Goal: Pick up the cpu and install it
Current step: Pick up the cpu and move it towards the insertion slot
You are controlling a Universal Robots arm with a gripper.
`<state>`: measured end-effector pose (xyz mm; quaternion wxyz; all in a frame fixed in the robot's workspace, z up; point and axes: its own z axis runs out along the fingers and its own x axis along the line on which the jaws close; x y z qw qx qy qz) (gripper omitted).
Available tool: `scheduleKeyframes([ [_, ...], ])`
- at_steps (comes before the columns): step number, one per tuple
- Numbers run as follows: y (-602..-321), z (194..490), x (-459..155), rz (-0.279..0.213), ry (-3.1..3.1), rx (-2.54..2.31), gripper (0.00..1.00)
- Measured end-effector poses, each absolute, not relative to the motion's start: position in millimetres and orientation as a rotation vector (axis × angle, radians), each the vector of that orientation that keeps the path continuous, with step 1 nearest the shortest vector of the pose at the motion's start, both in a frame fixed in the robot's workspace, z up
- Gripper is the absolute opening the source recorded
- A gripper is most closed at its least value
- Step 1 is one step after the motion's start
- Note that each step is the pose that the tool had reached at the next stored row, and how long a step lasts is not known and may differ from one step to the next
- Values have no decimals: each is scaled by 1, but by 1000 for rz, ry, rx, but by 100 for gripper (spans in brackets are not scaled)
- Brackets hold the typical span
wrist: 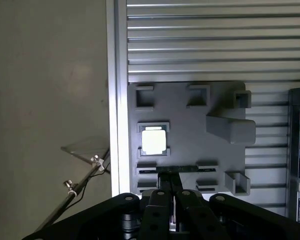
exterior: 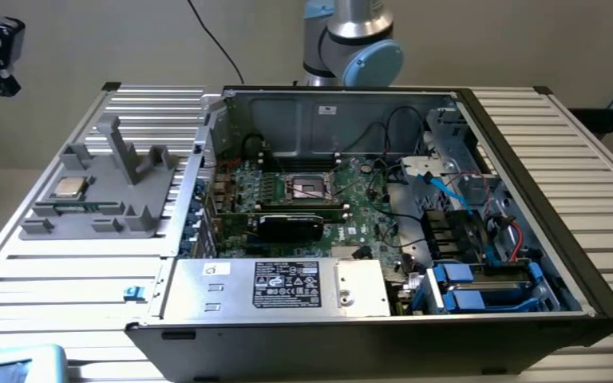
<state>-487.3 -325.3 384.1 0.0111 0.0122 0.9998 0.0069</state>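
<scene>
The cpu [exterior: 69, 187] is a small square chip with a shiny metal top. It lies flat in a recess of the grey holder [exterior: 115, 207] on the slatted table, at the exterior view's left of the open computer case [exterior: 392, 319]. In the wrist view the cpu [wrist: 153, 141] glares white on the grey holder [wrist: 190, 125]. My gripper [wrist: 170, 176] hangs high above the holder, fingers pressed together and holding nothing. In the exterior view my gripper [exterior: 5, 82] is at the top left, well above the table. The dark socket [exterior: 312, 186] sits on the motherboard inside the case.
A black rectangular block [exterior: 290, 226] lies on the motherboard just in front of the socket. Cables [exterior: 450, 191] and blue drive bays [exterior: 466, 283] fill the case's right side. The holder has tall upright posts [exterior: 125, 152]. The arm's base [exterior: 350, 40] stands behind the case.
</scene>
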Motion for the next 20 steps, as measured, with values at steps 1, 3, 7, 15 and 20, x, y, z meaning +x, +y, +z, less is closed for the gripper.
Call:
scheduleKeyframes([
  [1,-325,384,-487,21,3119,38,13],
  [3,-325,384,-487,21,3119,38,25],
  [7,-325,384,-487,21,3119,38,37],
  [15,-325,381,-487,-11,3123,32,61],
  [20,-325,373,-487,-19,3123,30,61],
])
